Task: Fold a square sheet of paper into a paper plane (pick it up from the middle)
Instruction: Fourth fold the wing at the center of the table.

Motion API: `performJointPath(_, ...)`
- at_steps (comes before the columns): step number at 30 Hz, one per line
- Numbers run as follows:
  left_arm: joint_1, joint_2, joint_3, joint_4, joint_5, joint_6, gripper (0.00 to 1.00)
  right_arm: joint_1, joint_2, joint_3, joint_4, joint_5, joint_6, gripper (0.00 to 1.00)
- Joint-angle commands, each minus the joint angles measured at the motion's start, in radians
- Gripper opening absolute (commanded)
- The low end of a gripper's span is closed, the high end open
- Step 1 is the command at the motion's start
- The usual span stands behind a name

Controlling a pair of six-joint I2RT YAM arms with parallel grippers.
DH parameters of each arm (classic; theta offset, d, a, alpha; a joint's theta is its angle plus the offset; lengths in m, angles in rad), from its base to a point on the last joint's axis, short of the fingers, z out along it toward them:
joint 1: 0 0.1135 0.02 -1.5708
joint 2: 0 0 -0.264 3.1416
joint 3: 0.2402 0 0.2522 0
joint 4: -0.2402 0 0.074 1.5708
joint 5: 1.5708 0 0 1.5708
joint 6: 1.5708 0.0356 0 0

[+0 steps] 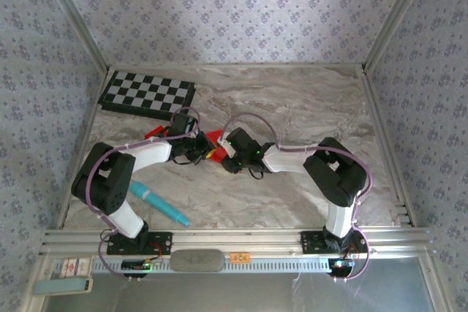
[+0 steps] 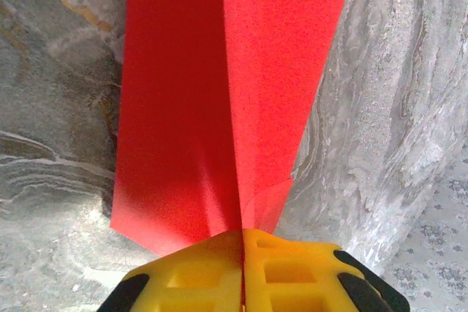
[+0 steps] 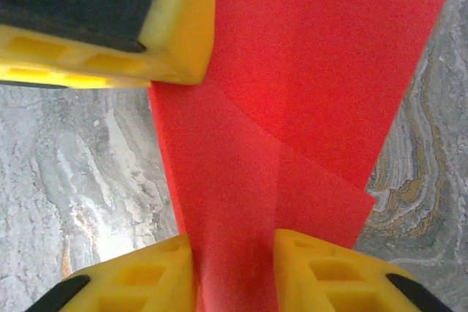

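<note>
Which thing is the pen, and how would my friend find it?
Look at the marble table, then its near left part, beside the left arm. The pen lies slanted there. It is the only light-blue stick; the folded paper is red and the board is black-and-white.

folded red paper [image 1: 214, 137] mostly hidden under both arms, far end cropped in wrist views
</note>
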Motion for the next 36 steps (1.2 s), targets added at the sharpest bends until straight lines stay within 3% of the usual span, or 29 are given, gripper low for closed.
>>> performJointPath(1,-0.007,0.003,0.03,-0.029,0.001,-0.009,0.08,0.007,0.022,0.026,-0.005,0.009,-0.009,0.28)
performJointPath(10,0.014,-0.029,0.042,-0.081,-0.021,0.018,0.17,-0.01,0.028,0.025,-0.015,-0.058,0.009,0.17)
performJointPath(17,0.077,-0.13,0.03,-0.162,-0.079,0.058,0.33,-0.059,0.033,0.025,-0.007,-0.217,0.078,0.11)
performJointPath(21,0.08,-0.182,-0.034,-0.072,-0.079,0.063,0.38,-0.091,0.037,0.019,0.013,-0.31,0.142,0.1)
performJointPath(29,0.021,-0.117,-0.097,0.134,0.006,0.12,0.39,-0.143,0.06,0.012,0.071,-0.437,0.245,0.1)
performJointPath(36,0.004,-0.022,-0.071,0.145,0.009,0.13,0.27,-0.158,0.067,-0.003,0.079,-0.45,0.259,0.11)
